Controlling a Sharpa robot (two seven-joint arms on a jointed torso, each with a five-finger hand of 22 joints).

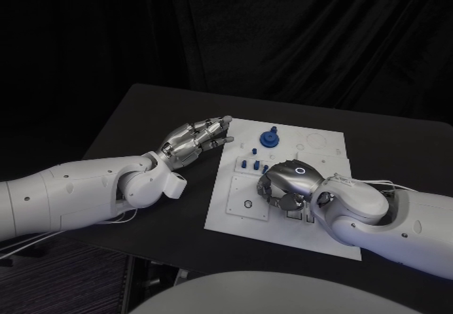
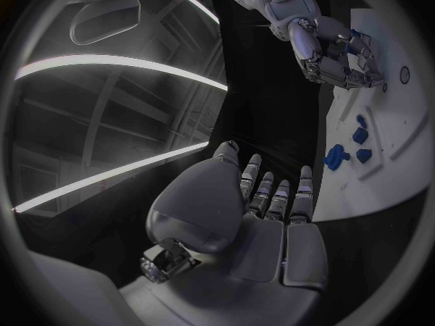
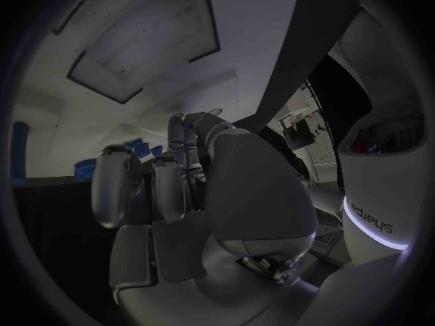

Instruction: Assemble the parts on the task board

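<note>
The task board [image 1: 321, 242] lies under the right hand [image 1: 286, 185], whose curled fingers may hold a part, I cannot tell, and could knock the blue pegs [image 1: 251, 163] just beyond; the left hand [image 1: 196, 140] hovers empty beside it.

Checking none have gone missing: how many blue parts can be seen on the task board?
5: a gear-like blue part near the board's far edge, a small peg just in front of it, and three small pegs nearer the middle. The right hand may hide more.

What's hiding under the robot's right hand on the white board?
The right hand hangs curled over the middle of the white task board. Small blue pegs stand just beyond its fingers. Whatever lies directly beneath the palm is covered, so it cannot be seen.
</note>
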